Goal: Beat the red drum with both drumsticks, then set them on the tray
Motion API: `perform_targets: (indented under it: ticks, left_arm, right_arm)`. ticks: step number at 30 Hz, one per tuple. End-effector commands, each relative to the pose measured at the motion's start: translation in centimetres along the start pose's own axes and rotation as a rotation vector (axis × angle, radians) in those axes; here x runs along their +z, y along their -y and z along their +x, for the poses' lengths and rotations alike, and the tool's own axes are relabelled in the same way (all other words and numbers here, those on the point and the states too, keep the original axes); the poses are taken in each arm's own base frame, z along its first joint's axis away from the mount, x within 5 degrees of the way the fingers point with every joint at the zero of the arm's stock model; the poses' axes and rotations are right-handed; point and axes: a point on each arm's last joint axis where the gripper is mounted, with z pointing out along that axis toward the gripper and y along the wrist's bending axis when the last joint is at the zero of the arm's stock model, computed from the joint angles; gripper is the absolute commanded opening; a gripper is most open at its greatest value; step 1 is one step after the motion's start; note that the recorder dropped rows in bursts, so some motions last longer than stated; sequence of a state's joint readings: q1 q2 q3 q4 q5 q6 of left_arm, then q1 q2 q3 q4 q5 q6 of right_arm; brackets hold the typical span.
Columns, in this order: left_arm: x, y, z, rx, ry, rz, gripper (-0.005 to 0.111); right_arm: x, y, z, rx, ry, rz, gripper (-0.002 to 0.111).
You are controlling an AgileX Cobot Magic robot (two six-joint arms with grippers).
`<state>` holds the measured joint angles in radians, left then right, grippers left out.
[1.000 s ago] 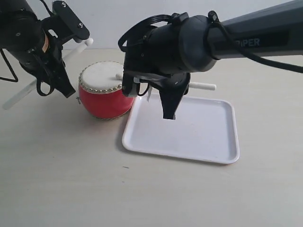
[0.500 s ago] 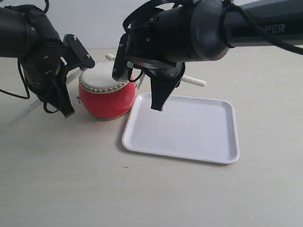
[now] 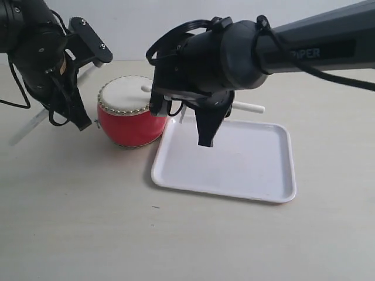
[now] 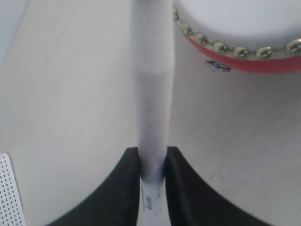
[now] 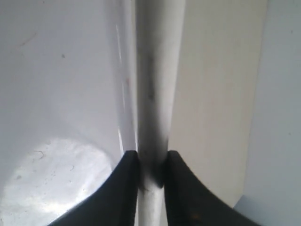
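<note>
From the exterior view I have the red drum [image 3: 129, 117] standing upright on the bench [image 3: 88, 222], with the tray [image 3: 281, 196] flat on the bench just beside it on the right, its near-left edge almost against the drum's body. My left gripper [image 3: 79, 114] hangs to the left of the drum, its jaws closed on the left drumstick [image 3: 30, 124], which slants from low on the left up toward the drum's far rim; it is blurred there and I cannot tell whether it touches the drum. My right gripper [image 3: 205, 132] hangs over the tray's left end, jaws pointing down. The right drumstick [image 3: 249, 107] runs nearly level through that gripper, one end over the drum's cream skin and the other sticking out above the tray's far edge. In the left wrist view the left gripper [image 4: 153, 160] has its jaws nearly together, pinching the left drumstick [image 4: 153, 94] on both sides. The stick runs on past the studded rim of the red drum [image 4: 235, 23], and the bench [image 4: 70, 94] lies below. In the right wrist view the right gripper [image 5: 153, 162] is just as narrow and grips the right drumstick [image 5: 155, 70] firmly, with the tray [image 5: 61, 94] under one side of the stick and bare bench [image 5: 211, 94] under the other.
</note>
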<state>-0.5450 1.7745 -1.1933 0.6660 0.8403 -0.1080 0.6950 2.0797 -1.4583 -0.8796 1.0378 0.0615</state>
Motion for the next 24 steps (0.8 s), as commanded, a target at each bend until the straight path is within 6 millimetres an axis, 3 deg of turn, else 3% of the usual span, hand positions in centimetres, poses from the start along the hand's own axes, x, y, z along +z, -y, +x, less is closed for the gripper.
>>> perform_targets:
  ticks: [1, 5, 7, 10, 13, 15, 18, 24]
  left_arm:
    - [1.8, 1.0, -0.2, 0.022, -0.053, 0.023, 0.0]
    - [4.7, 2.6, 0.3, 0.119, -0.175, 0.038, 0.0]
    - [5.3, 2.5, 1.0, 0.164, -0.271, 0.005, 0.0]
    - [5.2, 2.1, 1.2, 0.16, -0.306, -0.033, 0.0]
    - [4.4, 1.4, -0.1, 0.054, -0.21, -0.05, 0.0]
    - [3.3, 1.0, -1.0, -0.002, -0.109, -0.039, 0.0]
    - [-0.4, 0.6, -2.3, -0.081, 0.087, -0.029, 0.0]
    - [-6.3, 0.5, -3.1, -0.191, 0.324, 0.053, 0.0]
  right_arm:
    - [-2.3, 2.2, 0.5, 0.106, 0.082, 0.035, 0.0]
    - [-3.7, 3.2, 0.7, 0.213, 0.149, 0.041, 0.0]
    - [-3.6, 3.1, 0.7, 0.222, 0.148, 0.038, 0.0]
    - [-3.5, 2.9, 0.7, 0.231, 0.146, 0.02, 0.0]
    - [-3.4, 3.0, 0.8, 0.332, 0.144, 0.008, 0.0]
    - [-2.5, 3.4, 1.4, 0.41, 0.123, -0.046, 0.0]
    - [-0.2, 4.5, 2.8, 0.546, 0.104, -0.191, 0.0]
    - [1.4, 5.3, 4.3, 0.589, 0.059, -0.286, 0.0]
